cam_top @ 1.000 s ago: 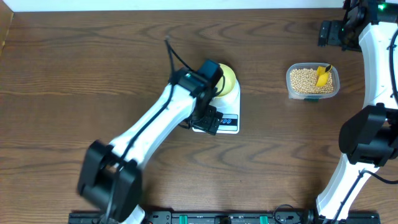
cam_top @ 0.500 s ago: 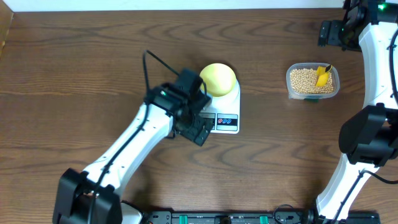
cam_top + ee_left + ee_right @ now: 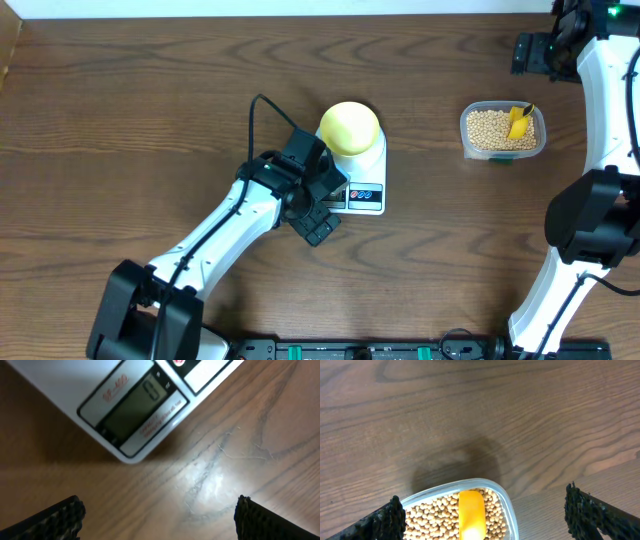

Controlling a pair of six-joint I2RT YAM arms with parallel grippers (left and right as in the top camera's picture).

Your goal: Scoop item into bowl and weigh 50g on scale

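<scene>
Bowl (image 3: 349, 127) on scale (image 3: 367, 197); tub (image 3: 464, 129) of beans (image 3: 487, 128) rightward

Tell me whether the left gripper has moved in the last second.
Yes. The left gripper has pulled back from over the bowl toward the table's near edge, and now sits beside the display end of the scale, fingers open.

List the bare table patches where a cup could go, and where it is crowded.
Free: the broad table top left of the left arm; the strip between scale and bean tub; the front stretch between scale and right arm. Crowded: the scale's front-left corner, under the open left end effector, and the far right corner around tub and right arm.
</scene>
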